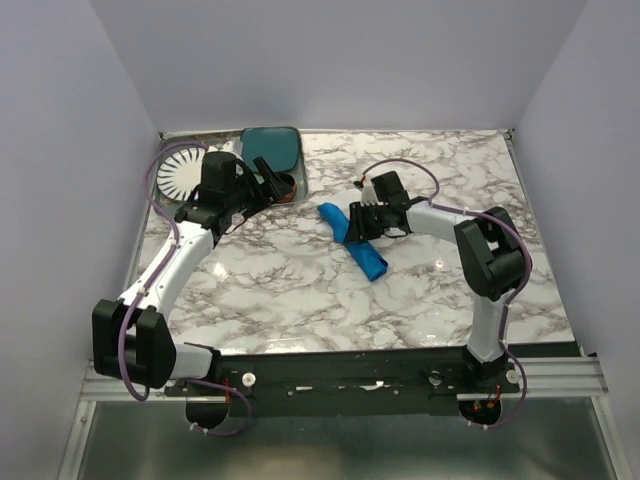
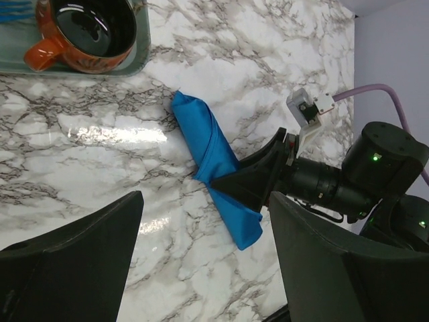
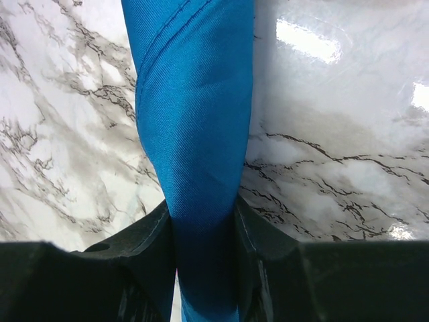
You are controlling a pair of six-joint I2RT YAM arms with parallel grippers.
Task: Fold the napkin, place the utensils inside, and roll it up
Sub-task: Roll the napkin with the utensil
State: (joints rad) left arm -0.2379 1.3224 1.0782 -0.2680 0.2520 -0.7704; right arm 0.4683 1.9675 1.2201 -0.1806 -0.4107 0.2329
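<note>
- The napkin [image 2: 209, 144] lies rolled into a long, narrow bundle on the marble table [image 1: 300, 300], right of centre. It runs diagonally from far-left to near-right.
- The right gripper [image 1: 357, 228] is clenched on the napkin about midway along the roll. In the right wrist view the cloth is pinched in between both fingers [image 3: 149, 248].
- The left gripper [image 1: 268, 178] is released, its jaws spread wide and holding nothing. It hangs by the near right corner of the plate [image 1: 272, 145].
- The plate, dark teal, sits at the far edge, left of centre. An orange mug [image 2: 87, 30] stands in the near right corner of the tray, in front of the plate.
- The inside of the mug is dark and glossy. I cannot tell whether that is liquid or glaze.
- A white ribbed disc [image 1: 180, 172] lies just left of the plate.
</note>
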